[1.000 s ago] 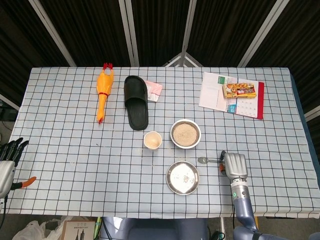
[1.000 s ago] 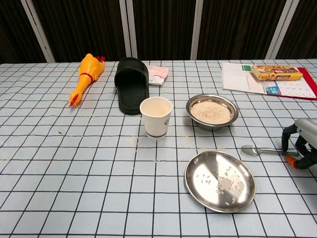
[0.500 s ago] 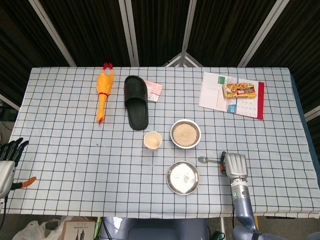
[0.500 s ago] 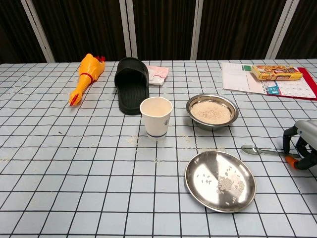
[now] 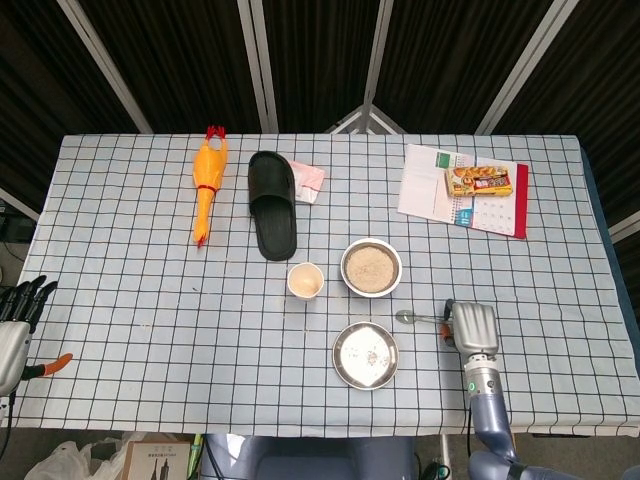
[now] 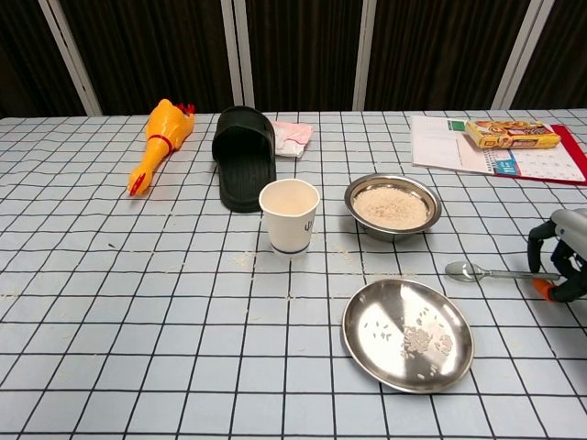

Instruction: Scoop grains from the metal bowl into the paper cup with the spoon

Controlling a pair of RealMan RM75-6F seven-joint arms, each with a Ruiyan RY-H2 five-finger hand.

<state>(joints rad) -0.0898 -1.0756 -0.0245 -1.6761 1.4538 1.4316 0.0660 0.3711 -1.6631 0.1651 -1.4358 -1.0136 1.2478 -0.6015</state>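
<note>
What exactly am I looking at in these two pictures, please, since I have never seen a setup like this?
This is a two-armed robot at a table, steered remotely by a person. One picture looks down from its head, the other forward from its chest. Its right hand is closed around the handle of a spoon, apparently lifting it just off the checked cloth. The left hand waits off the table's left edge, holding nothing. In the middle stand a paper cup, a metal bowl of grains and a shallow metal plate with a few grains. Further back lie a rubber chicken, a black slipper, a notebook and a snack box.
</note>
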